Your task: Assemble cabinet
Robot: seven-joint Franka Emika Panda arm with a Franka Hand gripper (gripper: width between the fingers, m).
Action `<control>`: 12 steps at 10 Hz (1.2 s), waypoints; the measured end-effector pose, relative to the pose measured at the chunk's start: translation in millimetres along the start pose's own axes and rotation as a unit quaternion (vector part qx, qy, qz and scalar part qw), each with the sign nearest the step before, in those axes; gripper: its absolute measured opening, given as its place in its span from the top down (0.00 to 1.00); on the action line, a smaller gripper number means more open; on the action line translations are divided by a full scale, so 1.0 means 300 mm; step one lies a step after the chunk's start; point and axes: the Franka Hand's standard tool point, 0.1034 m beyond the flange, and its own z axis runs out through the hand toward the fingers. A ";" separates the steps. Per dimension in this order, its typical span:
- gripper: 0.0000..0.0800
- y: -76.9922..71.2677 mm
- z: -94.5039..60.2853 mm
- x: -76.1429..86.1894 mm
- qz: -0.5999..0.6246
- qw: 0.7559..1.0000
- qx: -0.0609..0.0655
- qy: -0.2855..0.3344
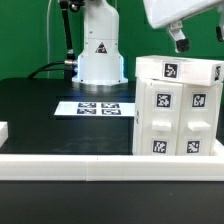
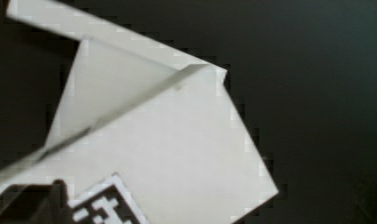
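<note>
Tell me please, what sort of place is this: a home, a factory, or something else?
Most likely a robotics lab test bench. A robot arm base stands on a black table, a flat marker board lies fixed on it, and the white cabinet carries square black-and-white tags for camera tracking.
</note>
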 end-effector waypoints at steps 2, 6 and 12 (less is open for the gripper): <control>0.00 0.001 0.000 0.003 -0.081 0.997 -0.001 0.002; 0.00 0.008 0.011 -0.032 -0.406 0.910 -0.075 0.033; 0.00 0.017 0.015 -0.022 -0.653 0.751 -0.097 0.007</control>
